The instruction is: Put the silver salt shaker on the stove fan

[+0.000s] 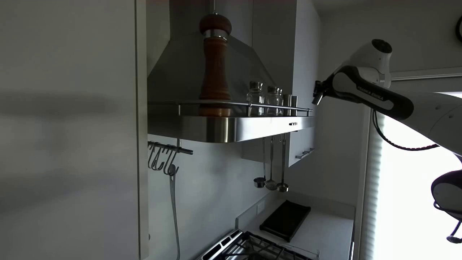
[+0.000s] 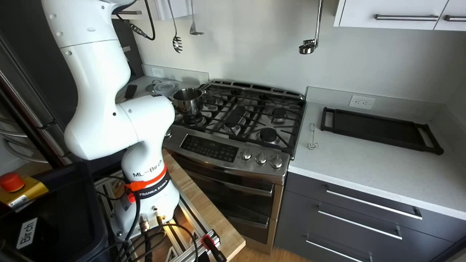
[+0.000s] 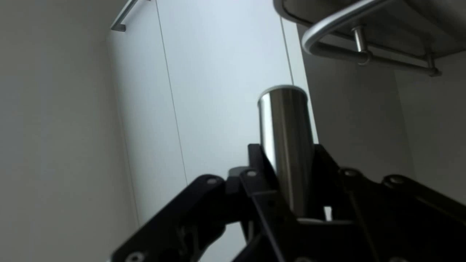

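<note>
The silver salt shaker (image 3: pixel 285 120) is a plain shiny cylinder. It stands up between the fingers of my gripper (image 3: pixel 285 153) in the wrist view, with both fingers against its sides. In an exterior view my gripper (image 1: pixel 317 94) holds the shaker (image 1: pixel 318 99) in the air, slightly tilted, beyond the right end of the stove fan (image 1: pixel 202 72) and a little above its rail. The stove fan is a brushed-steel pyramid hood with a flat ledge and thin rail. What looks like its rim and rail (image 3: pixel 349 54) shows at the upper right of the wrist view.
On the ledge stand a wooden mill (image 1: pixel 215 68), glass jars (image 1: pixel 256 95) and two silver cylinders (image 1: pixel 287 104) near the right end. A white cabinet (image 1: pixel 305 72) is behind. Ladles (image 1: pixel 283 186) hang below. The cooktop (image 2: pixel 251 112) holds a steel pot (image 2: pixel 188 103).
</note>
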`<state>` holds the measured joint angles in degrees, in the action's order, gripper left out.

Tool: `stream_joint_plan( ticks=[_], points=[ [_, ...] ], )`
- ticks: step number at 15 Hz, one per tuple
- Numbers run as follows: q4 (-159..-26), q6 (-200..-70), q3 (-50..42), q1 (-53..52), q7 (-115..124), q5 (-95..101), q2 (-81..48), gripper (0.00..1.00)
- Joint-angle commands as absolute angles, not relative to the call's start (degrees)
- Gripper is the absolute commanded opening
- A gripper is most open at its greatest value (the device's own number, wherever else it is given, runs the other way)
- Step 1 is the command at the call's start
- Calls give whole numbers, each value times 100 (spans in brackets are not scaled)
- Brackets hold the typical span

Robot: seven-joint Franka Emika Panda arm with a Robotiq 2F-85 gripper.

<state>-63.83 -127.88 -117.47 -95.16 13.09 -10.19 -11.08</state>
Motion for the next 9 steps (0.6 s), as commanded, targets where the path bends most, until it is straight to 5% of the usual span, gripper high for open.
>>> stream_joint_plan(
  ticks=[1,9],
  points=[
    [-6072,-12716,-11367,-9635,1055,-1040,-681,11],
    [-5839,-12309,-10621,-9549,1269,-936,-356,11]
  ],
)
